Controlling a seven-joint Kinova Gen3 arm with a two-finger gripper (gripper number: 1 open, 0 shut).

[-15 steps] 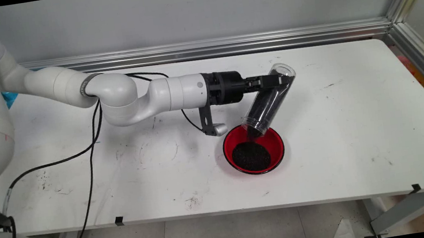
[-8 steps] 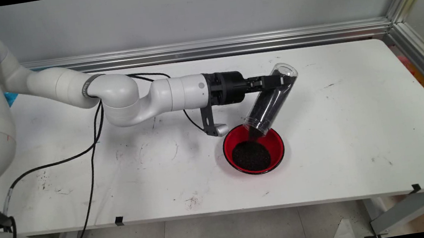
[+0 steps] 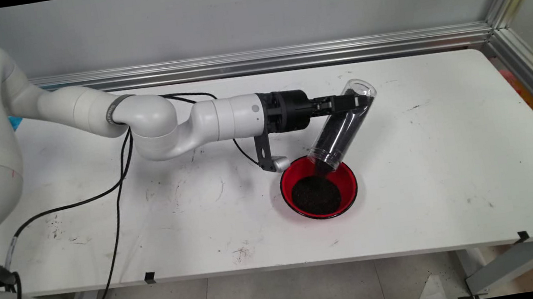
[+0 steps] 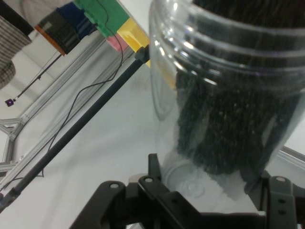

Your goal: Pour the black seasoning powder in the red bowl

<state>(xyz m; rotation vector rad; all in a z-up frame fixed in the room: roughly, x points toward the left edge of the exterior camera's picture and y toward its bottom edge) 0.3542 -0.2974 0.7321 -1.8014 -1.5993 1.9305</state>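
1. The gripper [image 3: 360,101] reaches in level from the left, its fingers [image 3: 342,102] clenched on the closed upper end of a clear jar [image 3: 341,129].
2. The jar hangs above the desk [image 3: 453,156], its long axis tilted, mouth pointing down and to the left.
3. The mouth sits just over the far rim of the red bowl [image 3: 350,195], which lies below the fingers, nearer the camera.
4. Dark grains [image 3: 316,196] fill the bowl's middle; more cling inside the jar [image 4: 228,119].
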